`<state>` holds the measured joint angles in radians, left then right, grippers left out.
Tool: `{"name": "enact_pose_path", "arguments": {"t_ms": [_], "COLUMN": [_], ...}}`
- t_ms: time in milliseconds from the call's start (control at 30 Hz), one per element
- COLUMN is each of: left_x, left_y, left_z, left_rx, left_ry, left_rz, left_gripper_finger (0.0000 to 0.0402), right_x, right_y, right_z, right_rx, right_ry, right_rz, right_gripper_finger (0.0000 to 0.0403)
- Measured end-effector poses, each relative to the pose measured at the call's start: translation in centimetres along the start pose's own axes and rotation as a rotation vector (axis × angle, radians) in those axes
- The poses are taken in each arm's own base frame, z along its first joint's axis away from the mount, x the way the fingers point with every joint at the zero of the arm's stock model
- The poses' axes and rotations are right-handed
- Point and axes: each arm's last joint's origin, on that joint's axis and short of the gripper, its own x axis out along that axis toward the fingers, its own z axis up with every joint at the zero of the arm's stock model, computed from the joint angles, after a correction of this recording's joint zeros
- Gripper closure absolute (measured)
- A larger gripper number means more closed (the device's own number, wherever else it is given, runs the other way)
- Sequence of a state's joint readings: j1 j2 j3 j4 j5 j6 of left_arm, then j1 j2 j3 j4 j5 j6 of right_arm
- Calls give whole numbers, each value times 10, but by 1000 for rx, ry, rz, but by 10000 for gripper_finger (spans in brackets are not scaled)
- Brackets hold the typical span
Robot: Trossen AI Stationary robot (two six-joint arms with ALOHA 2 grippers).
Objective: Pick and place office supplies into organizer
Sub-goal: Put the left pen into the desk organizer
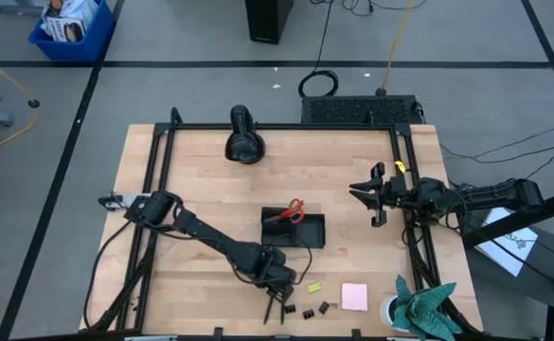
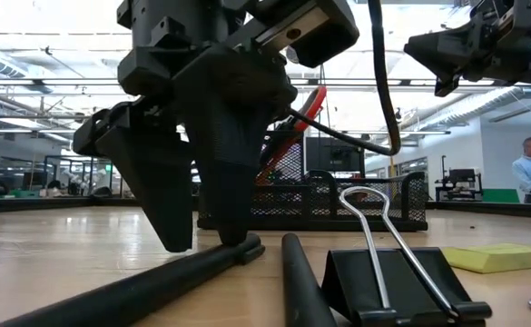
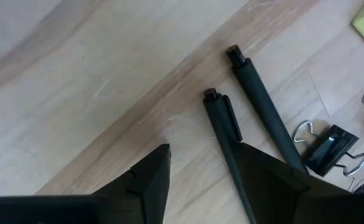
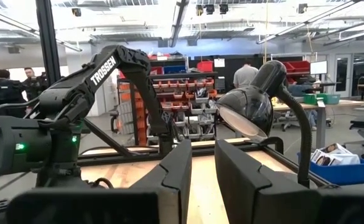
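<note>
My left gripper [image 1: 278, 282] is down at the table near its front edge, open, fingers pointing down. One black pen [image 3: 222, 127] lies between its fingers, close to one of them. A second black pen [image 3: 262, 106] lies beside the first. The black mesh organizer [image 1: 293, 230] stands just behind, with the red-handled scissors [image 1: 294, 210] sticking up out of it. Binder clips [image 1: 310, 310], a yellow-green piece [image 1: 312, 286] and a pink sticky pad [image 1: 354, 296] lie on the table near the pens. My right gripper [image 1: 379, 196] waits open above the table's right side. My left gripper [image 3: 203, 152] comes from above with its fingers on either side of the nearer pen's shaft [image 3: 231, 162], lying across it. In the low view one fingertip [image 2: 233, 238] stands right at the pen [image 2: 247, 247]. I cannot tell whether it touches.
A large binder clip [image 2: 388, 272] sits right beside the pens. A teal potted plant stands at the front right corner. A black lamp-like device [image 1: 245, 137] stands at the far edge. Bare wood stretches to the left of the organizer.
</note>
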<state>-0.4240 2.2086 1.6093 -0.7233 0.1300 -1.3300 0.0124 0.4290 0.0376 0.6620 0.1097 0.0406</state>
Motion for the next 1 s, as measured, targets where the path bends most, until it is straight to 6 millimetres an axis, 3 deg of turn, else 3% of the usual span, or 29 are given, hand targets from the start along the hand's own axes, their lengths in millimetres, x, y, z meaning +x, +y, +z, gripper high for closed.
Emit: {"name": "enact_pose_path", "arguments": {"t_ms": [133,333,533,767,900,1000], "left_x": [1,1,1,-22,-49,-52], "left_y": [2,18,17,5,-19,-28], "left_z": [-4,-23,-31,-30,-27,-26], "left_rx": [18,-28,-29,82,153,162], "left_ry": [-7,43,28,-96,-181,-196], "left_rz": [32,237,249,210,82,10], "left_gripper_finger": [215,216,216,216,225,248], "right_x": [0,0,0,0,0,0], "right_y": [0,0,0,0,0,0], "right_z": [0,0,0,2,2,3], "right_rx": [0,5,19,28,29,30], "right_ry": [1,2,-3,-15,-21,-27], "right_rz": [0,1,2,3,3,4], "right_gripper_finger": [339,339,339,339,339,339]}}
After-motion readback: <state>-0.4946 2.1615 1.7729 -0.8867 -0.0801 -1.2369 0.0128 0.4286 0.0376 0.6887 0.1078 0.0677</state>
